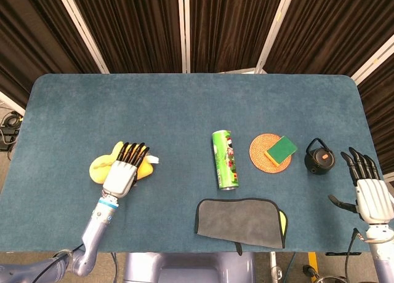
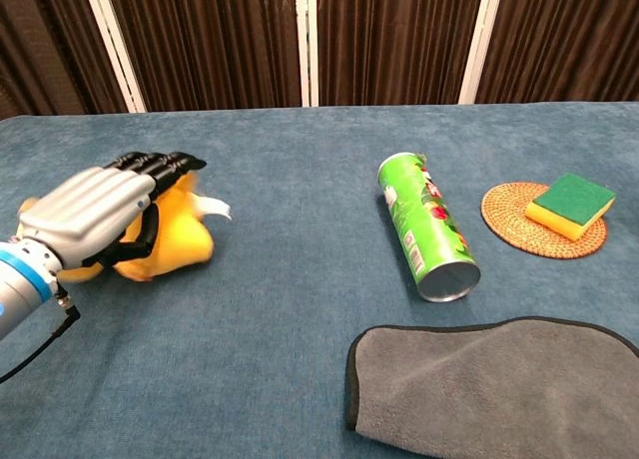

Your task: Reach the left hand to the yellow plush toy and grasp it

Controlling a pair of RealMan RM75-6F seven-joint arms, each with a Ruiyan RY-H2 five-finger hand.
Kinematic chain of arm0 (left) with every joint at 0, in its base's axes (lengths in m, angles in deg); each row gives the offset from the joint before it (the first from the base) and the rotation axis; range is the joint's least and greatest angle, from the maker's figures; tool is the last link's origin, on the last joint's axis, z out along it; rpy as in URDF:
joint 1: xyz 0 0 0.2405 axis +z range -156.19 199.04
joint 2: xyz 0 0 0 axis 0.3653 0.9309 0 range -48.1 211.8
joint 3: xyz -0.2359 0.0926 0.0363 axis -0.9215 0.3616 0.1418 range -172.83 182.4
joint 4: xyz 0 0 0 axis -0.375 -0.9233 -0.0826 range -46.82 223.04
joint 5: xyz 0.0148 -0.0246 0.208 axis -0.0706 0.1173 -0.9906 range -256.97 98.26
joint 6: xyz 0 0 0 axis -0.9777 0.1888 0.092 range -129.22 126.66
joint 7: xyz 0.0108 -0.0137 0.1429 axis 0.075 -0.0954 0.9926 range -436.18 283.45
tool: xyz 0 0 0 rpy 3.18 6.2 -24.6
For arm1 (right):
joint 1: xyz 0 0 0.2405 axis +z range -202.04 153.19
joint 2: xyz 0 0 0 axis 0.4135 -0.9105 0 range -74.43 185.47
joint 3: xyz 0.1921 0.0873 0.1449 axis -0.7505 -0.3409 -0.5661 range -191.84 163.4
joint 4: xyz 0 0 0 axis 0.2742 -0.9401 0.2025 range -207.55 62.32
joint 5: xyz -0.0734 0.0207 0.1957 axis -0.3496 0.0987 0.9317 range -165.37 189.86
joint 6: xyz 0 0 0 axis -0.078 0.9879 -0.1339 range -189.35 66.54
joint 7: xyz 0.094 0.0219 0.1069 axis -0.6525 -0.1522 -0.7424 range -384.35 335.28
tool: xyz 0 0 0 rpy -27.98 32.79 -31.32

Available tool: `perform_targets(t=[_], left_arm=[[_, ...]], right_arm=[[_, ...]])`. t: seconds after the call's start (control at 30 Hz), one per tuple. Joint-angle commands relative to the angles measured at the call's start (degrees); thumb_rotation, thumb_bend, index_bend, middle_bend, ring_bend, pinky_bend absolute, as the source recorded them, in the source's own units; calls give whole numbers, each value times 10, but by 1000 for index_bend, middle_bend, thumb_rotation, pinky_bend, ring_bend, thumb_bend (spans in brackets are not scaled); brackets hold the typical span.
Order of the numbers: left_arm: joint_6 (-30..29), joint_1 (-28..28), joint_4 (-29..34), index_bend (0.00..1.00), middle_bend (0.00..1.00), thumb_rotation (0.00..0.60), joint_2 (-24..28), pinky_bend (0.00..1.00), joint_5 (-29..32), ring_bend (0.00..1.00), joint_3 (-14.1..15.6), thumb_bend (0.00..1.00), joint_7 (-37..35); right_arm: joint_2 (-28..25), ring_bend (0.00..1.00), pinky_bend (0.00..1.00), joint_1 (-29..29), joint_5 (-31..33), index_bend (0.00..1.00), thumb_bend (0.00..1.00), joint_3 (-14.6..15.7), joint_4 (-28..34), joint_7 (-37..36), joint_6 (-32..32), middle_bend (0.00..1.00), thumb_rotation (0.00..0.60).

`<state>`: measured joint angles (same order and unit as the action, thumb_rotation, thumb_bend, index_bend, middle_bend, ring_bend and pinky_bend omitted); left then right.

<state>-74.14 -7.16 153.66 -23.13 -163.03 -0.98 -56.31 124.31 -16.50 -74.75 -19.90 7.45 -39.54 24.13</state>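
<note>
The yellow plush toy (image 1: pixel 100 167) lies on the blue table (image 1: pixel 184 104) at the front left, its white tag pointing right. My left hand (image 1: pixel 123 172) is low against its near side with the fingers stretched out along it. In the chest view the left hand (image 2: pixel 95 215) covers most of the toy (image 2: pixel 180 244), and the thumb hooks down the toy's near side without closing. My right hand (image 1: pixel 369 194) hovers at the table's front right edge, fingers spread and holding nothing.
A green can (image 1: pixel 225 160) lies on its side mid-table. To its right, a woven coaster (image 1: pixel 261 157) carries a green and yellow sponge (image 1: pixel 281 149), with a small black teapot (image 1: pixel 319 157) beyond. A grey cloth (image 1: pixel 240 221) lies at the front edge.
</note>
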Motion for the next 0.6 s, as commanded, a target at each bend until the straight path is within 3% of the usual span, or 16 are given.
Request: perform_targets(t=[0.03, 0.33, 0.4, 0.47, 0.6], left_arm=[[-19, 10, 16, 0, 0, 600, 13, 0, -12, 0, 8, 1000, -2], [-84, 65, 79, 0, 0, 600, 86, 0, -27, 0, 36, 990, -15], [-102, 83, 105, 0, 0, 600, 113, 0, -26, 0, 43, 883, 2], [-117, 98, 124, 0, 0, 600, 133, 0, -24, 0, 47, 650, 14], [-163, 142, 154, 0, 0, 600, 177, 0, -12, 0, 50, 371, 13]], right_arm=[[0, 0, 0, -1, 0, 0, 59, 0, -1, 0, 0, 0, 600], [1, 0, 0, 0, 0, 0, 59, 0, 0, 6, 1, 0, 600], [2, 0, 0, -1, 0, 0, 60, 0, 0, 9, 2, 0, 600], [3, 0, 0, -1, 0, 0, 59, 0, 0, 13, 2, 0, 600], [5, 0, 0, 0, -1, 0, 60, 1, 2, 25, 0, 0, 600]])
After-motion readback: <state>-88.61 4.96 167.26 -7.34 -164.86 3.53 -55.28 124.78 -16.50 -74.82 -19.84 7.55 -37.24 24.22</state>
